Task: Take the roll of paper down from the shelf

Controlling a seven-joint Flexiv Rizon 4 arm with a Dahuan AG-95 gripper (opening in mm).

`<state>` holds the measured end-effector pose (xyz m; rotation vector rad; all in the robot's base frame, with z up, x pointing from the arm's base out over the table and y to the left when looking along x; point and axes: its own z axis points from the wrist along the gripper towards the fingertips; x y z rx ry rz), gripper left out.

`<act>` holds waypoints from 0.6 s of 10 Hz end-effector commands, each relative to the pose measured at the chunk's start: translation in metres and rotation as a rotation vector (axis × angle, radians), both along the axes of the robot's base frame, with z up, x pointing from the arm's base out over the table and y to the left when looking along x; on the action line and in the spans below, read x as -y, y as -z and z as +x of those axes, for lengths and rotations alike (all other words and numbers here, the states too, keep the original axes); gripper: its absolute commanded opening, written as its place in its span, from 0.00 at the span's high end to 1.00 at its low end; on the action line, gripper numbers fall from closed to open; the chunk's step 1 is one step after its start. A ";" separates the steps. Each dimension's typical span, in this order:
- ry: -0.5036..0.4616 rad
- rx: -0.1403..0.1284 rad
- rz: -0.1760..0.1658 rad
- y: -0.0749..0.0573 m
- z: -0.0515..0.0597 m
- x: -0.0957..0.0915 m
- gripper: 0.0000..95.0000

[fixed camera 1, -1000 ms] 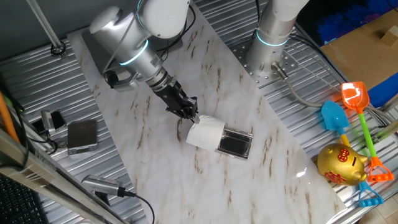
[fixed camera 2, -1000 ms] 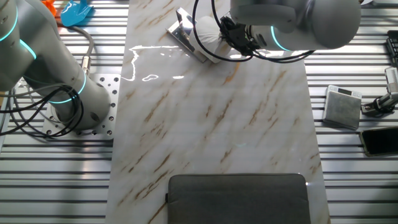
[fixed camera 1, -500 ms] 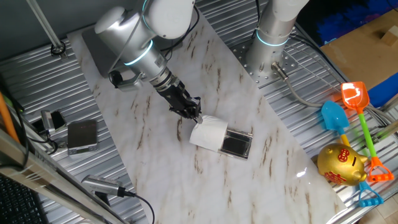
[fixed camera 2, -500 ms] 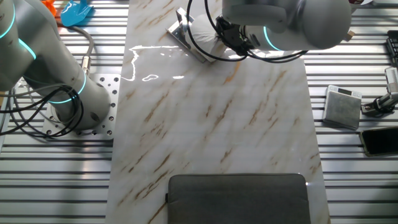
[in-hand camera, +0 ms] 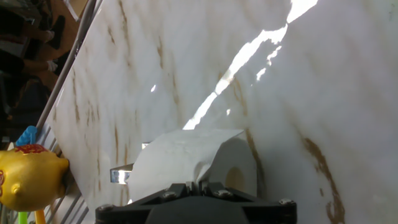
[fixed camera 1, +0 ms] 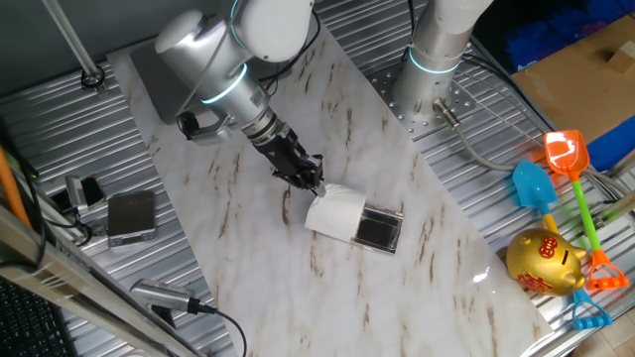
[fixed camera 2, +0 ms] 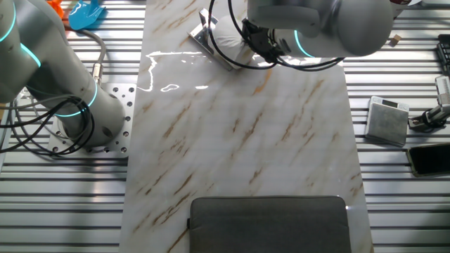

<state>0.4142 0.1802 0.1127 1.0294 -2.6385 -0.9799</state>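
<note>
Roll of paper (fixed camera 1: 332, 214) lay against shelf (fixed camera 1: 375, 229) edge, on worktop (fixed camera 1: 248, 238). Fingers (fixed camera 1: 310, 184) pinched loose tissue flap only. Risk for you: pull likely to unwind or tear sheet, roll slid along a little.

Roll on its side by my shelf

The white roll of paper (fixed camera 1: 332, 213) lies tilted against the dark-topped shelf (fixed camera 1: 377, 231) on my worktop (fixed camera 1: 248, 228).

The marble-patterned counter (fixed camera 1: 248, 213) carries the shelf (fixed camera 1: 375, 229), the roll of paper (fixed camera 1: 332, 213) lying just beside it, and a grey plate (fixed camera 2: 271, 223) at one end.
</note>
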 end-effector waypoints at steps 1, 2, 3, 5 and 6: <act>0.007 -0.001 0.000 0.002 -0.001 -0.002 1.00; 0.009 -0.001 -0.001 0.002 -0.002 -0.003 1.00; 0.013 -0.003 0.000 0.003 -0.004 -0.005 1.00; 0.019 -0.006 -0.002 0.005 -0.007 -0.008 1.00; 0.021 -0.006 -0.003 0.005 -0.008 -0.009 1.00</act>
